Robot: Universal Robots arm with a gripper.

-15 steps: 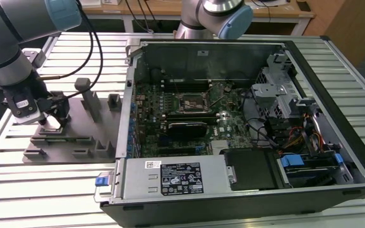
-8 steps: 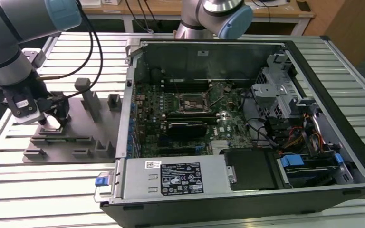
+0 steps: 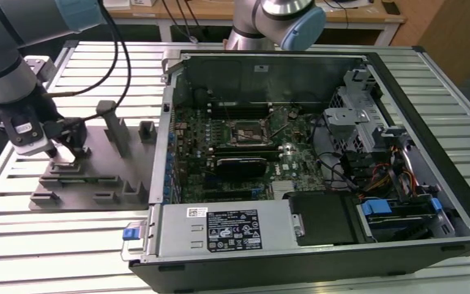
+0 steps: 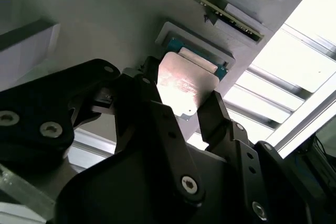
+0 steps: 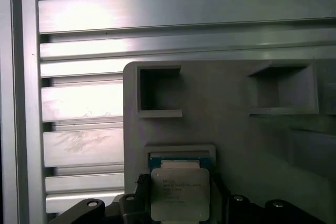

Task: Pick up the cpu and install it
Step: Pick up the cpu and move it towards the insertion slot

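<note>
In the exterior view my gripper [image 3: 60, 152] is down over the grey fixture plate [image 3: 96, 184], at the exterior view's left, beside the open computer case. In both wrist views the cpu [image 4: 186, 82] [image 5: 178, 190] lies silver top up between my two black fingers [image 4: 137, 95], which press on its opposite sides. Its green edge [image 5: 178, 159] is at the shallow square pocket [image 4: 170, 29] of the fixture. The black cpu socket [image 3: 247, 130] lies in the middle of the motherboard, far from the gripper.
The open case [image 3: 431, 153] holds a motherboard, cables, a drive cage and a power supply [image 3: 235, 229]. Upright grey posts [image 3: 112, 125] and small blocks stand on the fixture. A second arm [image 3: 280, 21] stands behind the case. The table [image 3: 55, 245] is slatted aluminium.
</note>
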